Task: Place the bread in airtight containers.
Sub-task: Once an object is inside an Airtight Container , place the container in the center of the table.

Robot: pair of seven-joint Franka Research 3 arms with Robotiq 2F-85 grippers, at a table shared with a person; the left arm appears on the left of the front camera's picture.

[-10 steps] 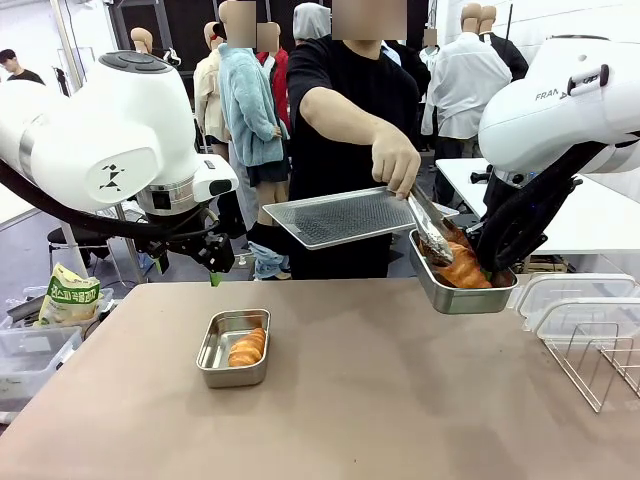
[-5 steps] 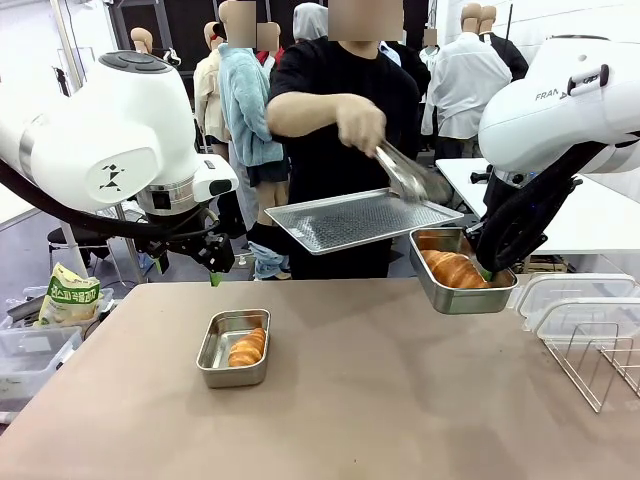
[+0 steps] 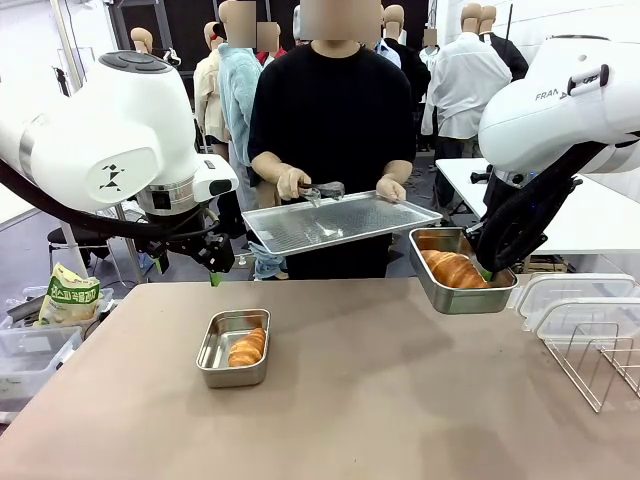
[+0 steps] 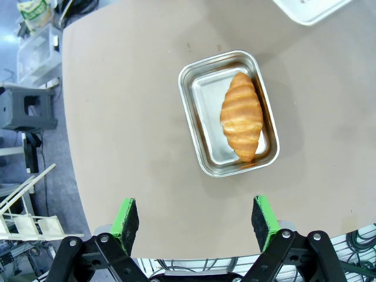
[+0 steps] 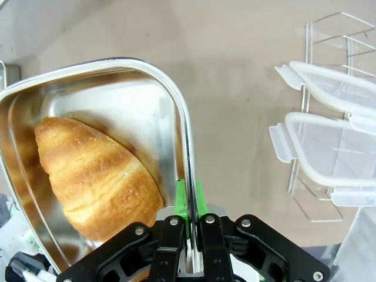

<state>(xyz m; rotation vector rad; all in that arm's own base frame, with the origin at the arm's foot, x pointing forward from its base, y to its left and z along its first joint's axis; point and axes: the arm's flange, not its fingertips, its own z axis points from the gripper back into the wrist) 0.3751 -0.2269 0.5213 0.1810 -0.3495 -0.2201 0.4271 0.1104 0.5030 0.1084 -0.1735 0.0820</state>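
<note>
The left gripper (image 4: 197,214) has its two green-padded fingers spread wide, and nothing is between them. It hangs above a small rectangular stainless-steel tub (image 4: 188,117) with rounded corners. In the front view this gripper (image 3: 215,265) is a little behind the tub (image 3: 212,352) and higher than it.

The tub stands on the brown table (image 3: 380,400). One golden-brown ridged croissant (image 3: 247,347) lies inside it, along one long wall (image 4: 241,116).

The right gripper (image 5: 188,197) is closed tight on the thin rim of a second steel tub of the same kind (image 5: 106,94), with one pad on each side of the wall. In the front view the gripper (image 3: 488,268) holds this second tub (image 3: 455,297) to the right of the first tub and farther back, raised off the table. A second glossy croissant (image 3: 455,269) lies in it and fills much of the bottom (image 5: 97,176).

Far to the right of the first tub, two clear plastic snap lids (image 3: 575,300) lean in a thin wire rack (image 3: 595,365) on the table.

Behind the first tub, at the far side, stands a person in a black shirt (image 3: 335,110). The person holds a flat shallow metal baking tray (image 3: 340,222) with both hands. One hand (image 3: 292,182) also grips metal tongs (image 3: 322,190) over the tray, and the other hand (image 3: 391,188) holds the opposite edge.
</note>
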